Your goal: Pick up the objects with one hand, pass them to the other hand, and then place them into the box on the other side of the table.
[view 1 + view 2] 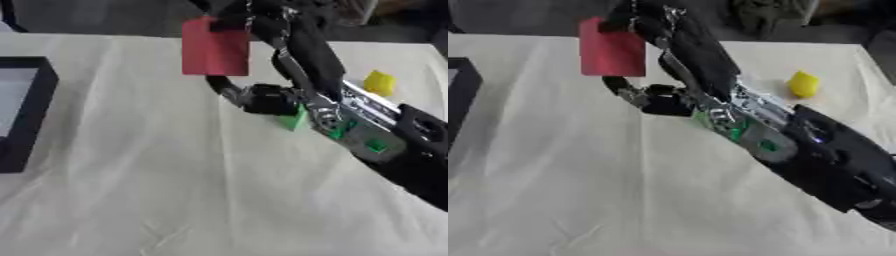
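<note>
One red block [215, 47] is showing at twelve o'clock, one yellow object [379, 82] is lying at two o'clock, and one green block [294, 120] is peeking out near the centre. One black box [35, 117] is sitting at nine o'clock. One robot hand [262, 35] is reaching in over one counter [175, 190].

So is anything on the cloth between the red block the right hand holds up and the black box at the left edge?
Nothing visible. The right hand holds the red block above the table; only bare cream cloth lies toward the black-walled box. The left hand is not in view.
</note>
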Robot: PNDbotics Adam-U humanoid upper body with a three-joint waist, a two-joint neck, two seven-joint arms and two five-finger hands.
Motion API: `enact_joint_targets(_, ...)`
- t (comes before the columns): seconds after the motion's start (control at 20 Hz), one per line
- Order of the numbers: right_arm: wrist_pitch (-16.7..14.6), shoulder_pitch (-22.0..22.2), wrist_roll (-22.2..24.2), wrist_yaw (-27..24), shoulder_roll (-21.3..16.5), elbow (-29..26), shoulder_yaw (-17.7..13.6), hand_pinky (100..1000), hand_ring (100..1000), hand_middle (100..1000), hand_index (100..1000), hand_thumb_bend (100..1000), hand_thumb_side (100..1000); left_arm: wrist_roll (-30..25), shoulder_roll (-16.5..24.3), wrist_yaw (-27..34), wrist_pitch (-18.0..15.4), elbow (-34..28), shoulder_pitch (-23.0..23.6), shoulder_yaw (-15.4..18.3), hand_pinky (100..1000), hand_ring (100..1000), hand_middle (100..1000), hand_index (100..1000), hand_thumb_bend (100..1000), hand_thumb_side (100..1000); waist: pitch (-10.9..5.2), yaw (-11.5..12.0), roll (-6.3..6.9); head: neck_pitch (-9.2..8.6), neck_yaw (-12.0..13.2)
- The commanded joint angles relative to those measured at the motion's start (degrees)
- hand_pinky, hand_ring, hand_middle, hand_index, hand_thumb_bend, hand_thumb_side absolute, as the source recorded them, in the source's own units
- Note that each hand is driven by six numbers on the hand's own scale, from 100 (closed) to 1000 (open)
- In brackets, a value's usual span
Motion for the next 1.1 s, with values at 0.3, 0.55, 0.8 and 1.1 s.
enact_joint_targets(0.3, 2.2, -1.6, -0.4, 6.3, 0.8, -0.5, 0.2, 765, 393, 553, 485, 100, 100, -4.1, -0.1, -0.1, 3.7, -0.7, -3.4, -3.1, 836, 369, 715, 846, 884, 499, -0.66, 0.2, 0.41, -0.08, 0.3)
enact_joint_targets(0.55, 3.3, -1.8, -0.2, 9.8, 2.2, -0.5, 1.3, 767, 394, 553, 486, 107, 100, -5.5, -1.4, -0.5, 4.9, -0.7, -5.5, -4.8, 837, 373, 716, 850, 888, 497, -0.58, 0.4, 0.46, -0.12, 0.5)
enact_joint_targets(0.8, 4.6, -1.7, -0.1, 12.6, 3.5, -0.5, 2.4, 769, 392, 552, 487, 100, 100, -6.0, -3.1, -1.8, 5.8, -0.7, -8.0, -5.6, 836, 370, 715, 851, 900, 500, -0.54, 0.6, 0.45, -0.15, 0.6)
enact_joint_targets(1.1, 5.4, -1.4, 0.2, 15.6, 5.0, -0.5, 3.8, 769, 390, 551, 487, 100, 100, -4.9, -5.9, -3.4, 7.5, -0.7, -10.9, -6.0, 835, 363, 713, 850, 906, 506, -0.5, 0.8, 0.36, -0.33, 0.7)
